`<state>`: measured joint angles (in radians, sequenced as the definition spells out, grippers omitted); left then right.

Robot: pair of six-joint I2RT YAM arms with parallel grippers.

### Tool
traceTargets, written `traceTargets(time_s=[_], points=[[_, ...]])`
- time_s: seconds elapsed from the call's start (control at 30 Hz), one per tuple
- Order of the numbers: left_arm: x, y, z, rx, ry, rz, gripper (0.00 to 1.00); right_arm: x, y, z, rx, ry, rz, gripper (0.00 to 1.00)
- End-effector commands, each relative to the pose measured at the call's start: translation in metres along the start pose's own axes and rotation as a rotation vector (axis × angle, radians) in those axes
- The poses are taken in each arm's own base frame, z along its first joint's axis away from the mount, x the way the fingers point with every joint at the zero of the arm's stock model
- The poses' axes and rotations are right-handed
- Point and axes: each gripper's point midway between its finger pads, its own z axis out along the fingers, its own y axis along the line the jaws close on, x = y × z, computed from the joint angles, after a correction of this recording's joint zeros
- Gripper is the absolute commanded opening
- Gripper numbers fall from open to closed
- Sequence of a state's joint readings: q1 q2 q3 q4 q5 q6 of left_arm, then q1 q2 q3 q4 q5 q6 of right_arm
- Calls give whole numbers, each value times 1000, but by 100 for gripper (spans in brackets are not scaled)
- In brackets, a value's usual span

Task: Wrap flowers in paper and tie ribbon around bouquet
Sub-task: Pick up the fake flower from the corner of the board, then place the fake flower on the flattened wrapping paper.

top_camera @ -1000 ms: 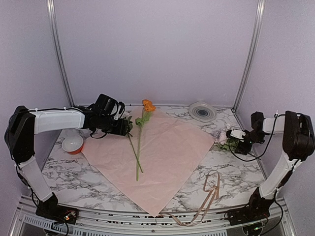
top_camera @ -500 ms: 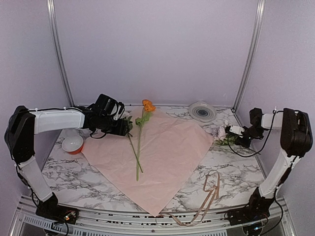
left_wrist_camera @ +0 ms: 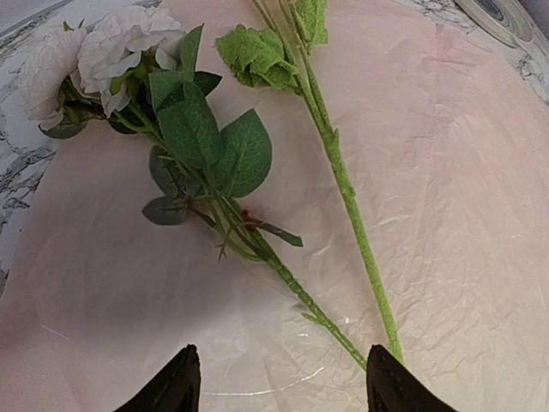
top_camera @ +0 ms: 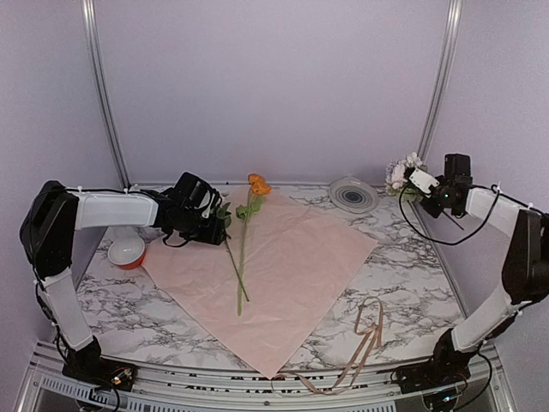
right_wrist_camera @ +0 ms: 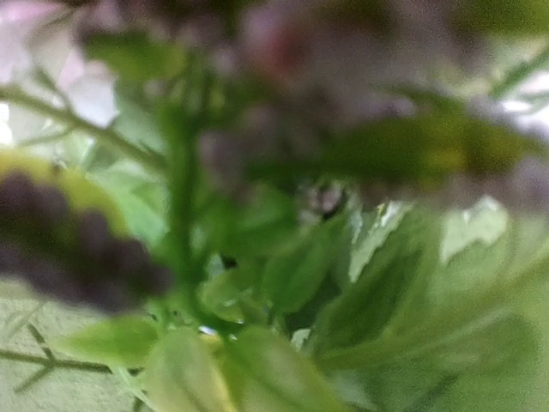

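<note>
Two flowers on paper; pale bunch aloft; ribbon loose.

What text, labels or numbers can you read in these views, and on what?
None readable.
The paper, flowers, ribbon, bowl and ringed disc carry no print.
No marking on the left arm or right arm is legible from above.
The right wrist view shows only blurred leaves.

The paper is pale pink, the table white marble veined grey. One bloom is orange, the roses whitish-pink with green leaves, the ribbon beige.
</note>
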<state>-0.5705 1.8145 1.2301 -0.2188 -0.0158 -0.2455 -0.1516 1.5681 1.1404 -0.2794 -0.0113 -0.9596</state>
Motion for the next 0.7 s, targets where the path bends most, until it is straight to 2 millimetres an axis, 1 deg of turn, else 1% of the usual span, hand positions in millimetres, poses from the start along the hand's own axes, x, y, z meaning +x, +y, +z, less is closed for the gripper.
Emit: traceTargets(time_s=[0.0, 0.03, 0.1, 0.17, 0.2, 0.23, 0.27, 0.33, 0.37, 0.43, 0.47, 0.5, 0.57, 0.6, 0.63, 0.67], points=[[2, 9, 6, -47, 29, 1, 66, -131, -15, -94, 260, -405, -23, 0], [2, 12, 8, -52, 32, -3, 66, -161, 0, -119, 247, -538, -15, 0], [1, 16, 11, -62, 41, -11, 66, -209, 31, -172, 147, -812, 61, 0], [0, 22, 14, -81, 50, -21, 66, -244, 62, -219, -52, -1048, 189, 0], [1, 27, 16, -94, 57, -27, 66, -256, 76, -232, -167, -1113, 286, 0], [0, 29, 17, -101, 57, -32, 66, -268, 89, -239, -275, -1139, 373, 0], [0, 33, 18, -110, 61, -38, 66, -281, 104, -239, -384, -1128, 450, 0], [0, 38, 22, -123, 67, -54, 66, -307, 139, -224, -572, -1016, 579, 0], [1, 41, 25, -131, 77, -63, 66, -317, 158, -209, -659, -923, 638, 0], [1, 44, 28, -143, 83, -70, 66, -341, 191, -193, -869, -791, 698, 0], [2, 47, 30, -152, 85, -73, 66, -349, 207, -183, -954, -733, 734, 0], [3, 50, 32, -167, 89, -75, 66, -355, 218, -172, -1030, -669, 820, 0], [3, 57, 37, -199, 92, -80, 64, -356, 242, -137, -1079, -541, 944, 0], [3, 58, 41, -209, 97, -78, 63, -353, 256, -112, -1077, -453, 1010, 0], [3, 59, 45, -213, 103, -76, 61, -348, 267, -93, -1065, -382, 1065, 0], [3, 60, 48, -220, 107, -75, 60, -345, 278, -79, -1060, -332, 1108, 0]])
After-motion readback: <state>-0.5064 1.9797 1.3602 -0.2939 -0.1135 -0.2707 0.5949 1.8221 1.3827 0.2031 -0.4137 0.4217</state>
